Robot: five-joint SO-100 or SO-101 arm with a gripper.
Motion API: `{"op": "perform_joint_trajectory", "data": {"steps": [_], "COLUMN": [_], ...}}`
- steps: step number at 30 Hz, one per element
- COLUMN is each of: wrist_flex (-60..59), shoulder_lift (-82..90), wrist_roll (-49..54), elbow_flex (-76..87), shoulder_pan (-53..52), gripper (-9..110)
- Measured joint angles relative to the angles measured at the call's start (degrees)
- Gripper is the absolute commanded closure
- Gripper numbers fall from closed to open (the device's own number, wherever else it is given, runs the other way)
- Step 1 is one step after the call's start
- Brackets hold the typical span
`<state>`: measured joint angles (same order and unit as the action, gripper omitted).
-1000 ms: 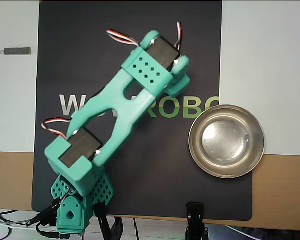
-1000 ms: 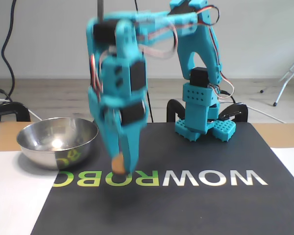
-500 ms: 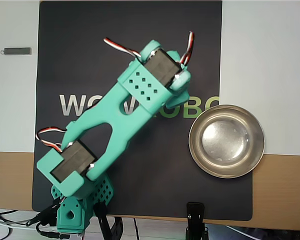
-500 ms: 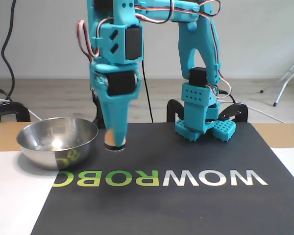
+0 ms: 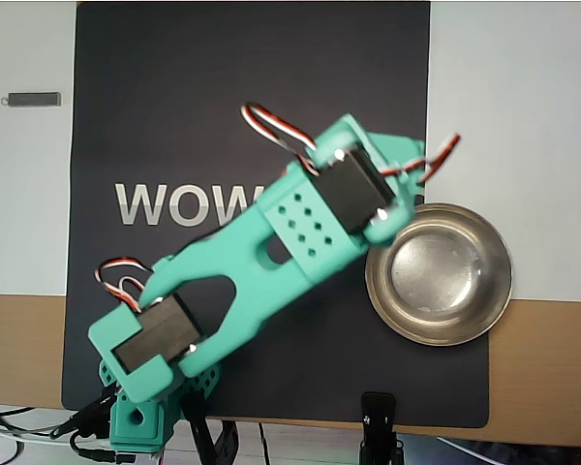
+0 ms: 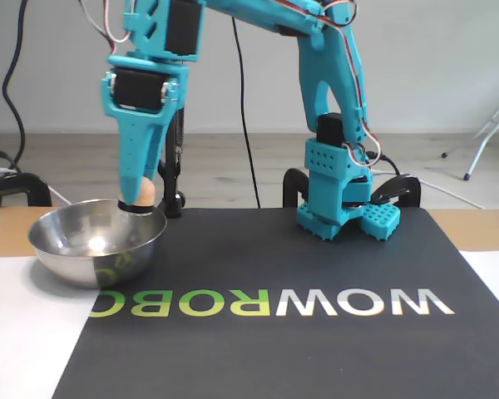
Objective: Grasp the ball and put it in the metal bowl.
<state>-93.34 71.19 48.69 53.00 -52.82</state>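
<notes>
In the fixed view my teal gripper (image 6: 138,202) points straight down and is shut on the peach-orange ball (image 6: 146,192), which shows between the fingertips. It hangs just over the right rim of the metal bowl (image 6: 83,249), which stands at the left on the mat's edge. In the overhead view the bowl (image 5: 455,281) lies at the right. The arm's wrist (image 5: 353,189) covers its upper-left rim there and hides the fingers and the ball.
A black mat (image 5: 174,116) with "WOW ROBO" lettering covers the table's middle. The arm's base (image 6: 337,208) stands at the mat's far edge in the fixed view, with black clamps (image 6: 17,189) and cables behind. A small grey bar (image 5: 34,98) lies off the mat.
</notes>
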Motion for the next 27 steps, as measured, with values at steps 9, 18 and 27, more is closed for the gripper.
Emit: {"op": "perform_joint_trajectory", "data": {"steps": [9,18,27], "wrist_flex": [0.0,0.0,0.2], "shoulder_lift": [0.0,0.0,-3.8], "wrist_roll": [-1.1,-14.5,-25.3], "elbow_flex": [0.0,0.0,0.0], "shoulder_pan": [-6.0,-9.9,-11.9], "gripper": [89,89,88]}}
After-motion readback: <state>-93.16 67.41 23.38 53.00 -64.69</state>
